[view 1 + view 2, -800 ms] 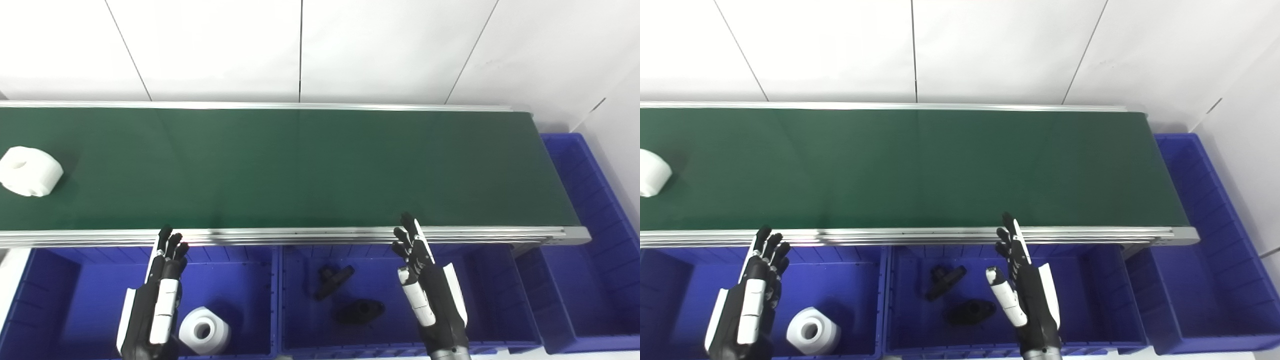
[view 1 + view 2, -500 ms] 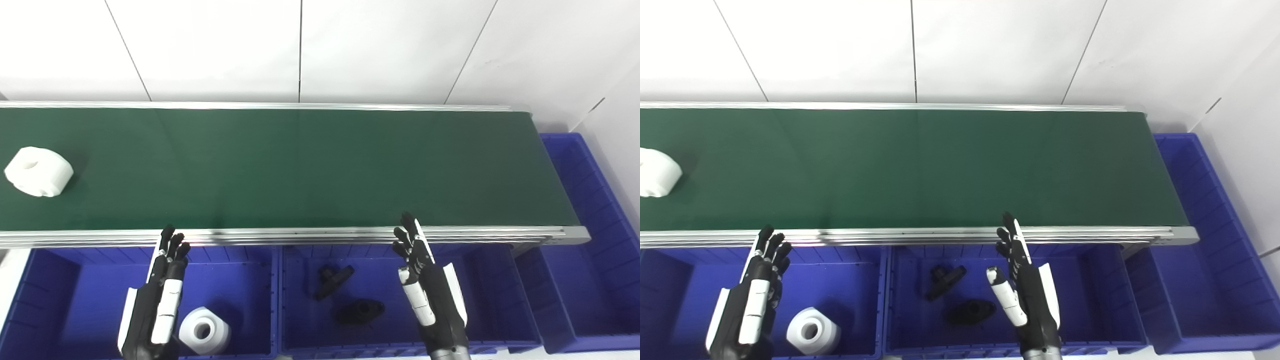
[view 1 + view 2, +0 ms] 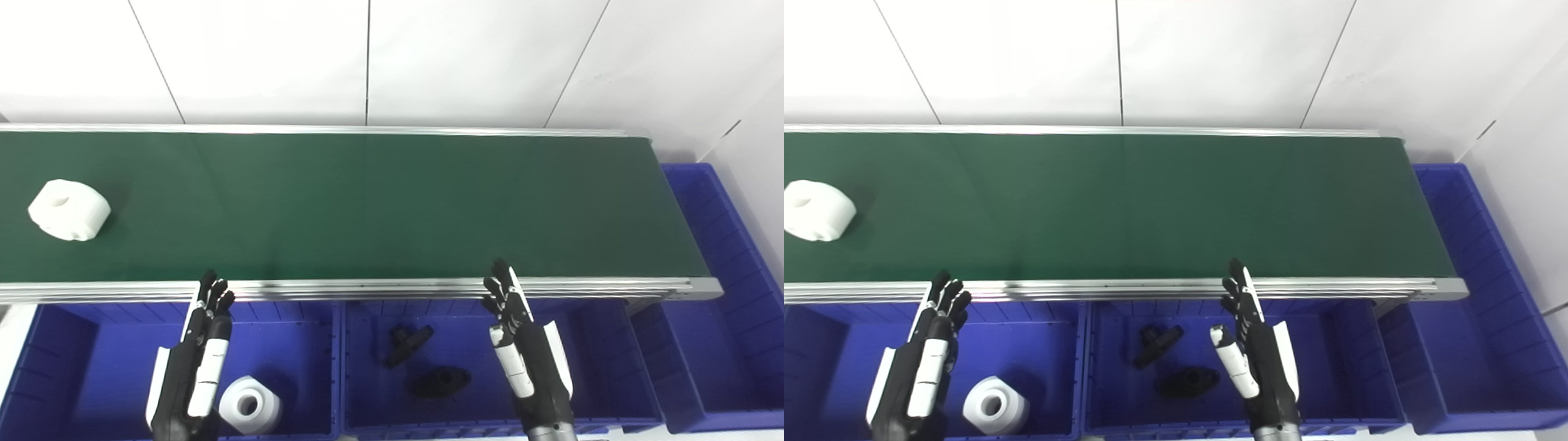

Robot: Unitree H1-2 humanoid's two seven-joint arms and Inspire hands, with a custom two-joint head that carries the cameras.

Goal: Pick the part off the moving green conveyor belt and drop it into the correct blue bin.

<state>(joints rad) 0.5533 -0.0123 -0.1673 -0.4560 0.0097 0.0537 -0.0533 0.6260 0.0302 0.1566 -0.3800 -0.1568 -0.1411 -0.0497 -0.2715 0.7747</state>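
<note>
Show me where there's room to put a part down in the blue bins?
The right bin past the belt end looks bare. The left bin has room left of its white part. The middle bin is crowded by two black parts but free at its right.

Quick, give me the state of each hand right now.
Left hand: open, holding nothing.
Right hand: open, holding nothing.

left robot hand [image 3: 193,358]: black, white panels | right robot hand [image 3: 527,355]: black, white panels, white thumb tip
</note>
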